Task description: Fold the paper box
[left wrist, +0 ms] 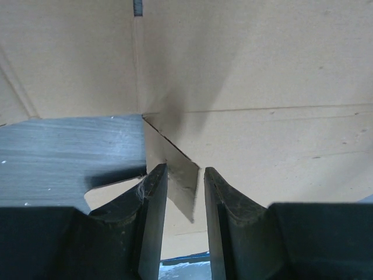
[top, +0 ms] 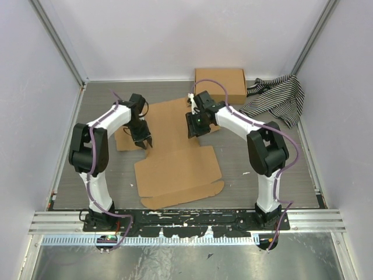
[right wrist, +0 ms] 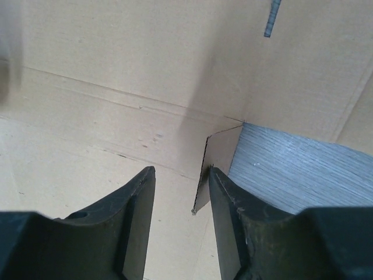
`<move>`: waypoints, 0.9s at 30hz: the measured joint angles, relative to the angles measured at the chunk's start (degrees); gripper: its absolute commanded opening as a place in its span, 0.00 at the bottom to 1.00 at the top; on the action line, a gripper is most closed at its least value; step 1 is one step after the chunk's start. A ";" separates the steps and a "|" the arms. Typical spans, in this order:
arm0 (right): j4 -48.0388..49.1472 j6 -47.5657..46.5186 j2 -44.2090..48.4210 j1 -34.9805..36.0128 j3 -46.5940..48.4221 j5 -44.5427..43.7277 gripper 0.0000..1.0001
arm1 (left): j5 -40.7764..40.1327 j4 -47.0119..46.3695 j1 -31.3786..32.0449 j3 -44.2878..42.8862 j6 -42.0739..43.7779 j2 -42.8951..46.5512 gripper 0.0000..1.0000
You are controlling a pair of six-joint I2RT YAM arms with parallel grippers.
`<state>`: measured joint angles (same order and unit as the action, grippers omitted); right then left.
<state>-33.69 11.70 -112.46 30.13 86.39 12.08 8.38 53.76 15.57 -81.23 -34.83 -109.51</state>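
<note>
Left pincer (left wrist: 185, 172): fingers parted, straddling a small raised tab (left wrist: 175, 169) at an inside corner of the box (top: 175, 163). The tab leans against the left finger, with a gap to the other, so it is not pinched.

Right pincer (right wrist: 182, 172): same pose on the far corner, jaws apart. Its tab (right wrist: 218, 151) stands beside the right-hand finger with plenty of room on the other side.

The box lies flat on the bench (top: 291, 175), mid-field between the two arms and not yet formed. Both pincers sit at the notches of the rear panel. Judgement: they are set there so that closing on the tabs lets both side walls be lifted together along the scored creases.

Around: a formed box (top: 220, 83) at the back, close behind the right arm. A striped cloth (top: 280, 99) is heaped to its right, touching it. Neither lies on the sheet. The formed box could crowd the rear flap if it swings up.
</note>
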 measured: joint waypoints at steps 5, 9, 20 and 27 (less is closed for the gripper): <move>-0.20 0.04 -1.86 1.16 0.48 -0.20 0.49 | 0.59 -0.59 0.87 -0.48 -0.46 -3.28 0.38; -0.28 0.26 -4.26 1.92 0.48 -0.24 0.50 | 0.81 -0.52 1.44 -1.46 -0.57 -4.70 0.38; 0.07 0.68 -6.43 4.57 1.01 -1.64 0.53 | 0.92 -1.40 2.27 -1.73 -0.92 -7.04 0.39; -2.29 0.68 -6.38 4.74 3.13 -4.50 0.60 | -1.07 2.91 2.25 -5.95 0.33 -7.08 0.47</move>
<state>-35.99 12.38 -118.85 34.87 89.52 7.57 7.31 56.66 17.82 -87.18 -34.50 -116.60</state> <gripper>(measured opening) 0.568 0.430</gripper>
